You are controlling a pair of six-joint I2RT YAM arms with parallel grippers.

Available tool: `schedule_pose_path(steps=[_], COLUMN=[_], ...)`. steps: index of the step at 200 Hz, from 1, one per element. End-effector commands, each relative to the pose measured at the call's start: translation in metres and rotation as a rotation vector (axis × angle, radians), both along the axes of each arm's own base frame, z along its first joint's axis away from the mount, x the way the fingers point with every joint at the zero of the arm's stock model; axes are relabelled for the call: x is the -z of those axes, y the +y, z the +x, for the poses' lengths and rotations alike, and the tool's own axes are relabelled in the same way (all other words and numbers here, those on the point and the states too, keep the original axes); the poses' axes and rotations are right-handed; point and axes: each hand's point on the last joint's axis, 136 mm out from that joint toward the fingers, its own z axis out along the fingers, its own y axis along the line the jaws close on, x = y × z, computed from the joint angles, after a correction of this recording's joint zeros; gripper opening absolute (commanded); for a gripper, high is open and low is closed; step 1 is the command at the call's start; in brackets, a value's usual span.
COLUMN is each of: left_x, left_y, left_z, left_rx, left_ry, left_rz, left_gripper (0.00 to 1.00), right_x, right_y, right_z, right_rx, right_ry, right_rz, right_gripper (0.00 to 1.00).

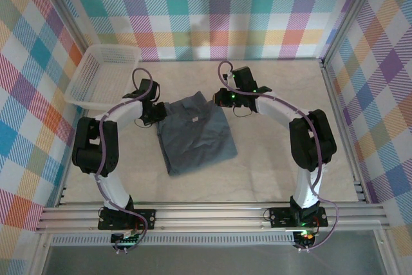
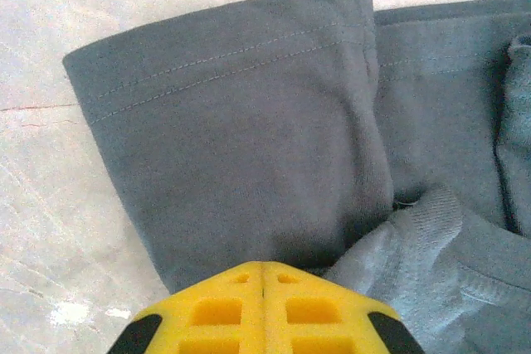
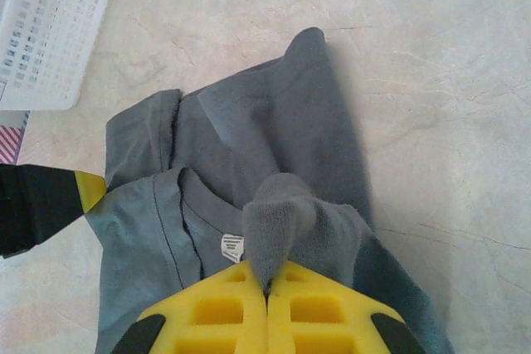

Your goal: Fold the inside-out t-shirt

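Slate-grey t-shirt [image 1: 193, 134] is laid on the table [image 1: 277, 165]; fabric is pinched by the left gripper [image 2: 262, 266] and right gripper [image 3: 267, 283].

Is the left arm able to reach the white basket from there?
Probably yes: the basket sits close beside the left gripper, nothing between them. Its shut jaws are at the t-shirt, though.

A small white label [image 3: 232, 247] sits just inside the neckline of the t-shirt [image 3: 274, 130], seen from the right wrist. It bears a few dark marks, too small and blurred to read. Nothing else carries legible writing, brand or number.
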Motion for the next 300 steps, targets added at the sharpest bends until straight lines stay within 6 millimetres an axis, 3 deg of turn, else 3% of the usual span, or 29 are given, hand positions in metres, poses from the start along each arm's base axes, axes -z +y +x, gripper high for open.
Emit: schedule_pose_path(steps=[1,32,59,77,94,110,122,133,147,154,170,188,214,229,252,264,279,289,300], left_x=[-0.031,-0.073,-0.092,-0.086,-0.070,-0.052,-0.039,-0.033,-0.035,-0.038,-0.046,-0.050,-0.035,-0.020,0.004,0.015,0.028,0.035,0.038], left_y=[0.008,0.031,0.053,0.070,0.091,0.106,0.109,0.106,0.096,0.090,0.083,0.075,0.047,0.031,0.015,0.008,-0.004,-0.017,-0.032], left_z=[-0.002,-0.016,-0.017,-0.006,0.009,0.026,0.038,0.047,0.055,0.057,0.054,0.036,0.000,-0.021,-0.041,-0.042,-0.038,-0.039,-0.042], left_rx=[-0.014,-0.095,-0.182,-0.239,-0.311,-0.361,-0.364,-0.352,-0.316,-0.300,-0.284,-0.290,-0.273,-0.246,-0.215,-0.201,-0.169,-0.130,-0.074], left_ry=[-0.036,-0.139,-0.233,-0.251,-0.246,-0.242,-0.212,-0.200,-0.204,-0.213,-0.239,-0.213,-0.147,-0.082,-0.007,0.021,0.058,0.076,0.067], left_rz=[0.016,0.060,0.084,0.129,0.180,0.193,0.169,0.136,0.083,0.053,0.007,-0.047,-0.185,-0.211,-0.205,-0.219,-0.247,-0.279,-0.301], left_gripper=[0.04,0.00,0.00,0.00,0.00,0.00,0.00,0.06,0.24,0.34,0.45,0.48,0.51,0.51,0.52,0.51,0.46,0.40,0.29], right_x=[-0.021,-0.044,-0.056,-0.054,-0.041,-0.021,-0.003,0.012,0.017,0.016,0.011,0.015,0.046,0.068,0.093,0.100,0.103,0.107,0.111], right_y=[0.008,0.006,0.007,0.010,0.015,0.028,0.041,0.051,0.053,0.050,0.036,0.020,0.005,0.003,0.017,0.024,0.021,0.010,-0.008], right_z=[0.007,0.015,0.030,0.048,0.073,0.093,0.104,0.107,0.105,0.104,0.101,0.086,0.054,0.037,0.012,0.002,-0.008,-0.019,-0.037], right_rx=[-0.022,-0.003,0.018,0.035,0.052,0.032,-0.001,-0.038,-0.046,-0.034,0.002,-0.001,-0.023,-0.022,-0.072,-0.089,-0.055,-0.002,0.064], right_ry=[-0.029,-0.113,-0.185,-0.228,-0.239,-0.212,-0.154,-0.079,-0.040,-0.054,-0.086,-0.074,-0.007,0.042,0.119,0.141,0.166,0.182,0.198], right_rz=[0.045,0.070,0.096,0.120,0.126,0.129,0.134,0.132,0.120,0.108,0.053,-0.042,-0.107,-0.117,-0.101,-0.103,-0.086,-0.085,-0.107], right_gripper=[0.03,0.02,0.03,0.04,0.04,0.07,0.15,0.22,0.38,0.47,0.64,0.69,0.70,0.69,0.60,0.47,0.22,0.09,0.05])
